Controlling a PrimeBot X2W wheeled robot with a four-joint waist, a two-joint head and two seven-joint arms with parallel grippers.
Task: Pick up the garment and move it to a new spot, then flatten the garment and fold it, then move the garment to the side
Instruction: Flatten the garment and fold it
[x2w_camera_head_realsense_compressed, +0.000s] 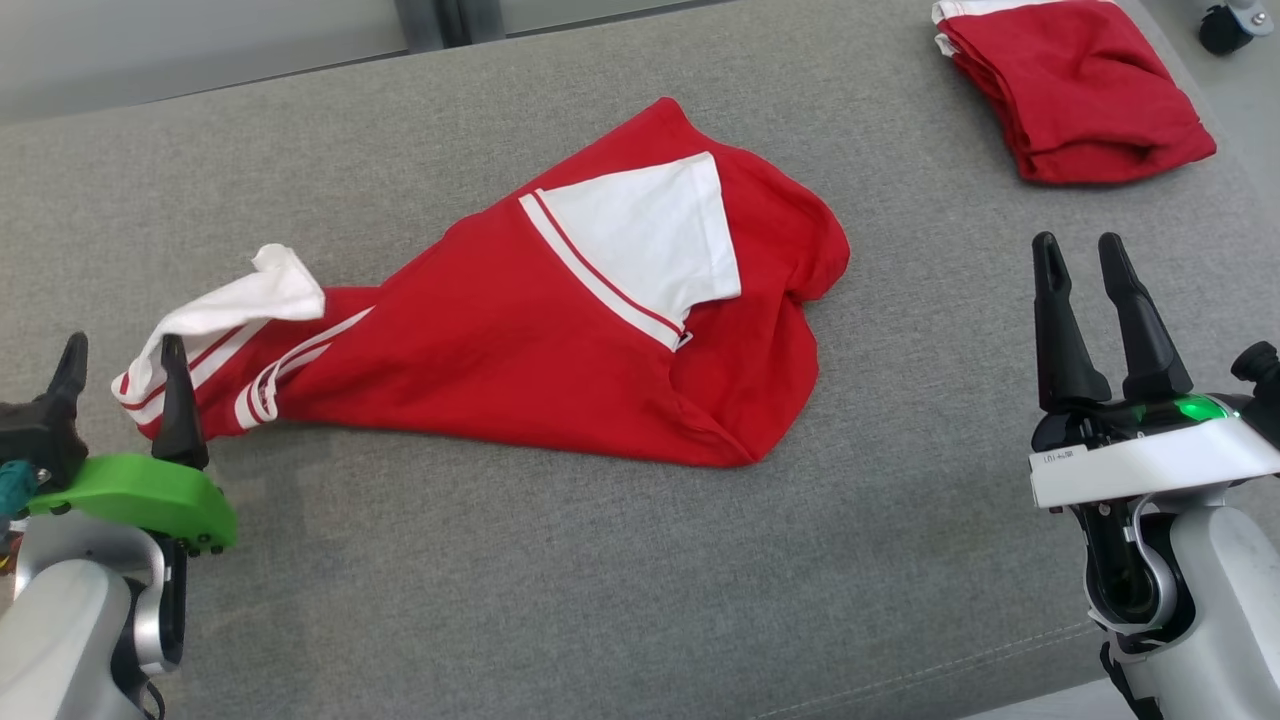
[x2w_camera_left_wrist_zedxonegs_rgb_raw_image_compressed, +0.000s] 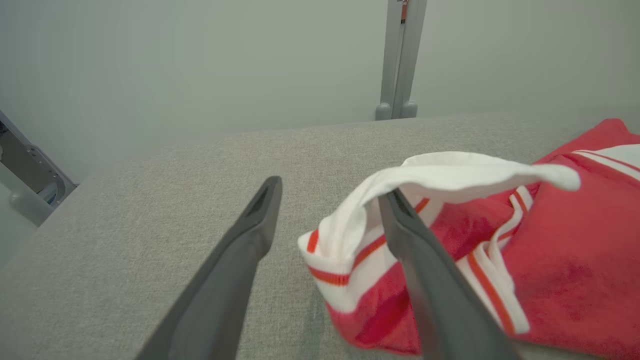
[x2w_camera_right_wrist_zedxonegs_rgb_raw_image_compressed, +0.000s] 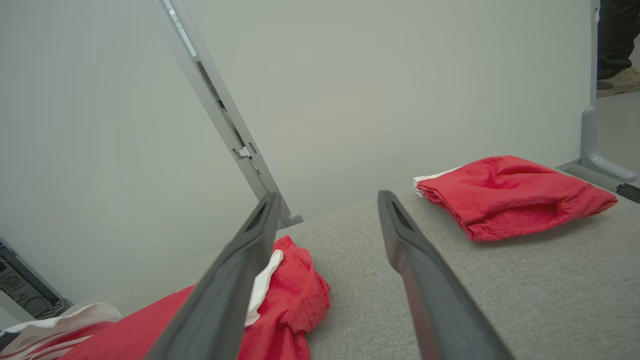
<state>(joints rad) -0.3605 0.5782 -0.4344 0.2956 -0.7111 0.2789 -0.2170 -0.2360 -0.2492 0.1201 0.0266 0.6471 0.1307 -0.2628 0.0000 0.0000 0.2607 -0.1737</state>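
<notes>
The red garment (x2w_camera_head_realsense_compressed: 560, 350) lies crumpled in the middle of the grey padded table (x2w_camera_head_realsense_compressed: 500, 600). It is not flattened: one white sleeve (x2w_camera_head_realsense_compressed: 640, 235) is turned up on top, and the body is so bunched that collar and hem cannot be told apart. At the garment's left end a striped sleeve (x2w_camera_head_realsense_compressed: 245, 300) stands up in a loose fold. The left gripper (x2w_camera_head_realsense_compressed: 123, 348) sits at that end with its fingers spread wide and pinches nothing. In the left wrist view one finger (x2w_camera_left_wrist_zedxonegs_rgb_raw_image_compressed: 430, 280) has its tip hidden beneath the raised fold and seems to touch the cloth from below, though the fold covers the contact. To the garment's right and well apart from it, the right gripper (x2w_camera_head_realsense_compressed: 1078, 242) stands with its fingers parted and empty. Beyond the garment's far right corner lies a folded red pile (x2w_camera_head_realsense_compressed: 1075, 90), cut off by the top edge of the head view, with a dark caster (x2w_camera_head_realsense_compressed: 1225, 25) clipped at the corner past it. In the right wrist view the garment is cropped at the bottom and partly behind a finger, and a person's shoe (x2w_camera_right_wrist_zedxonegs_rgb_raw_image_compressed: 617, 80) shows at the edge beyond the pile.
</notes>
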